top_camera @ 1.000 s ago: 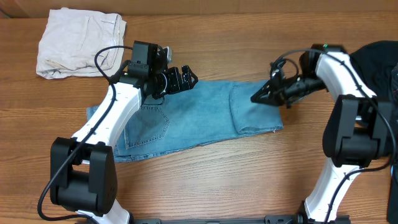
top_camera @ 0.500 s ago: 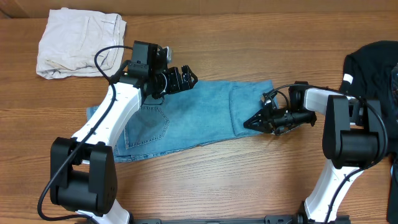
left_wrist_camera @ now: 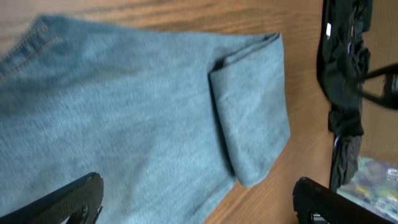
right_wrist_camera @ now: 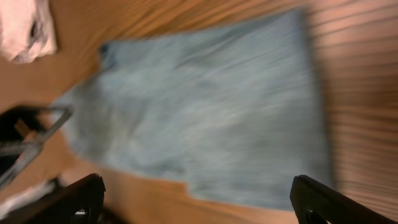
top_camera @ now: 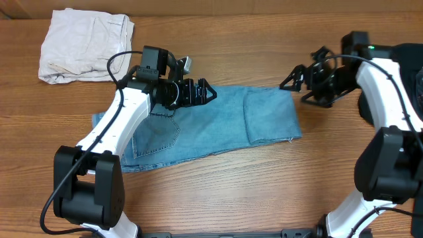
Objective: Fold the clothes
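Overhead, the left gripper (top_camera: pixel 206 92) hangs with fingers spread wide and empty over the 11 o'clock edge of the jeans (top_camera: pixel 211 125). The right gripper (top_camera: pixel 295 89), equally wide apart and empty, hovers by their 2 o'clock corner. The soft light-blue denim lies mid-table as a flat band, one end doubled over, on grained wood (top_camera: pixel 231 192), with a crumpled off-white garment (top_camera: pixel 82 43) at 10 o'clock and a black garment (top_camera: pixel 415 73) at 2 o'clock.
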Robot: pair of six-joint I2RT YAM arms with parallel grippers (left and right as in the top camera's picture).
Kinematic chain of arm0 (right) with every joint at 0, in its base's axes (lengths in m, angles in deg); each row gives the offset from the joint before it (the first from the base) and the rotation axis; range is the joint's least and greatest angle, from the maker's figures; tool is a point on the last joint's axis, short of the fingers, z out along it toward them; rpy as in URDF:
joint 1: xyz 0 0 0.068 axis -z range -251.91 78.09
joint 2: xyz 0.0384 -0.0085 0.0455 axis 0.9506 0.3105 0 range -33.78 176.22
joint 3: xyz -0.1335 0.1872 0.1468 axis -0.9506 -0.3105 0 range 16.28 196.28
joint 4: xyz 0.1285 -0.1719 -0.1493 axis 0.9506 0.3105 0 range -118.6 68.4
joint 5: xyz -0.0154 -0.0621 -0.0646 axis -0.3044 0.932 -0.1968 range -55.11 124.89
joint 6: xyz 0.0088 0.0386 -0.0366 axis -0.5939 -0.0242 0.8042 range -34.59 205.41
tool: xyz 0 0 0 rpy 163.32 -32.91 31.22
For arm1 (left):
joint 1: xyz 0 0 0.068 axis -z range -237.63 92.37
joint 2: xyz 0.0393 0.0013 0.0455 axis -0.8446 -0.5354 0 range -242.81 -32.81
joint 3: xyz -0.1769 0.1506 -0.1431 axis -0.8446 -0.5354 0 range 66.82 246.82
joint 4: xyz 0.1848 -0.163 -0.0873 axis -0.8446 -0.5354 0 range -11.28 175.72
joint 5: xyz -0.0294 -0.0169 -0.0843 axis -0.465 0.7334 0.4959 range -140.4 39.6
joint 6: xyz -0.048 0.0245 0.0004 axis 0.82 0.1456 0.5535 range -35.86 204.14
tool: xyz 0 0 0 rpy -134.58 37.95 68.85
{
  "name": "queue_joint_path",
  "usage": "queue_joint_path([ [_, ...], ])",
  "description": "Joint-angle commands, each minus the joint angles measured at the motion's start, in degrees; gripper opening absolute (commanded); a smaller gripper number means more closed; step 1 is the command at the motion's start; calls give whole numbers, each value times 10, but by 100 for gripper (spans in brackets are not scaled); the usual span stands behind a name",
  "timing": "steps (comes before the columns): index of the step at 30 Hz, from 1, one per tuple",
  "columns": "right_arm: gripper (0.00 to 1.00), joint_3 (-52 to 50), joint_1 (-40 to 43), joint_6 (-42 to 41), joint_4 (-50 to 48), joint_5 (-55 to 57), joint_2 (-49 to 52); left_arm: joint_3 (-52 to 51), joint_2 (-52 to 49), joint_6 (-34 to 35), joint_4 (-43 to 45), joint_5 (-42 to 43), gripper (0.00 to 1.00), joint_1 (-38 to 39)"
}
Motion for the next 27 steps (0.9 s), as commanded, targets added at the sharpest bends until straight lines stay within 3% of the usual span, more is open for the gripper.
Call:
queue_joint_path([
  [1,100,-9,31,-1,-14,89,11,5,19,-17,-23,9,100,18],
  [3,99,-22,40,2,-27,91,14,5,19,-17,-29,-1,100,22],
  [7,81,-51,45,6,-55,93,14,5,19,-1,-29,-33,100,22],
  [13,75,-92,32,19,-85,99,14,5,19,0,-30,-35,100,22],
  [15,59,-117,32,18,-109,96,14,5,19,0,-30,-35,100,22],
  [16,57,-140,31,14,-131,83,14,5,19,0,-30,-35,100,22],
  [27,58,-219,0,14,-212,65,15,5,19,0,-27,-35,100,22],
])
